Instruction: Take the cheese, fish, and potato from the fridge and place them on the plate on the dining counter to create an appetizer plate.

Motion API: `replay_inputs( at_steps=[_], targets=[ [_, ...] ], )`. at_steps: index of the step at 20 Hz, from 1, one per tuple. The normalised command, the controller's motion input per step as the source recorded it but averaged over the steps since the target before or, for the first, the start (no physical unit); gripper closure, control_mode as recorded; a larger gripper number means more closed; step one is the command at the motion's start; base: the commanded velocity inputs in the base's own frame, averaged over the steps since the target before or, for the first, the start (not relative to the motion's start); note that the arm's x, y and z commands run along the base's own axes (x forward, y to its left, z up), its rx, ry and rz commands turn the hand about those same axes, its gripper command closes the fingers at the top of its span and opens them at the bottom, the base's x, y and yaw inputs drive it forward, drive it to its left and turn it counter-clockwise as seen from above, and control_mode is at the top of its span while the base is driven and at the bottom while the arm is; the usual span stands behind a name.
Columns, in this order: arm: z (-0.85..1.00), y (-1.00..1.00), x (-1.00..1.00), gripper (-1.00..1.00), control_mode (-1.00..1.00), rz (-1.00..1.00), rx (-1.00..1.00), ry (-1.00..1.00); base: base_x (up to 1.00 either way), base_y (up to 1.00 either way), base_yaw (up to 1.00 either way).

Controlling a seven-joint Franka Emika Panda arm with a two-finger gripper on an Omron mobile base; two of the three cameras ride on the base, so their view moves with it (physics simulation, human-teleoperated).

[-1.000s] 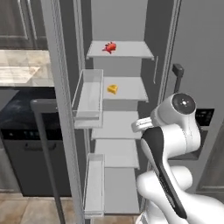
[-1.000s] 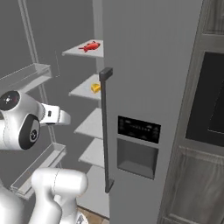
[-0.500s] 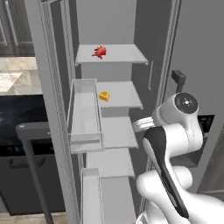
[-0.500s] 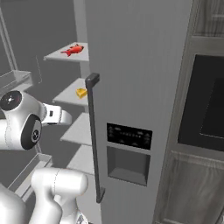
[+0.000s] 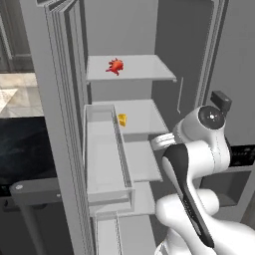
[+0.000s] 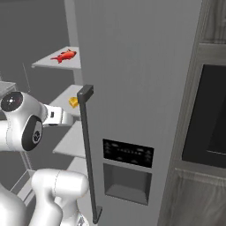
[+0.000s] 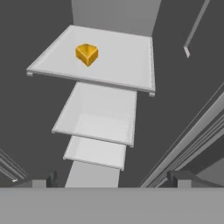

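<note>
The fridge (image 5: 130, 30) stands open in front of me. A red fish (image 5: 115, 65) (image 6: 64, 55) lies on its top shelf. One shelf down sits the yellow-orange cheese (image 5: 122, 119) (image 6: 73, 102) (image 7: 86, 54), near that shelf's left side in the hand view. My gripper (image 7: 111, 179) hangs open and empty in front of the shelves, above the lower ones and well short of the cheese. Both dark fingertips (image 7: 49, 178) stand far apart. The potato, the plate and the dining counter are out of view.
The fridge's left door (image 5: 60, 124) is swung open, its clear bins (image 5: 104, 159) close to my arm. The right door (image 6: 141, 66) is shut, with a long bar handle (image 6: 87, 150) and a dispenser panel (image 6: 128, 152). A dark oven (image 6: 212, 114) sits right of it.
Both base views have shifted and the fridge looms larger, so the base has driven closer. The arm holds the same pose with the gripper open.
</note>
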Motion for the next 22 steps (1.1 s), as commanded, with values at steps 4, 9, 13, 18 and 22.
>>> replay_inputs(
  at_steps=[4, 9, 13, 18, 22],
  targets=[
    [0.00, 0.00, 0.00, -1.00, 1.00, 0.00, 0.00, 0.00, 0.27, 0.00, -0.01],
    [0.00, 0.00, 0.00, -1.00, 1.00, 0.00, 0.00, 0.00, 0.28, 0.19, -0.02],
    [0.00, 0.00, 0.00, -1.00, 1.00, 0.00, 0.00, 0.00, 0.31, 0.21, -0.01],
    [0.00, 0.00, 0.00, -1.00, 1.00, 0.00, 0.00, 0.00, 0.14, 0.23, 0.00],
    [0.00, 0.00, 0.00, -1.00, 1.00, 0.00, 0.00, 0.00, 0.02, 0.29, 0.05]
  ],
)
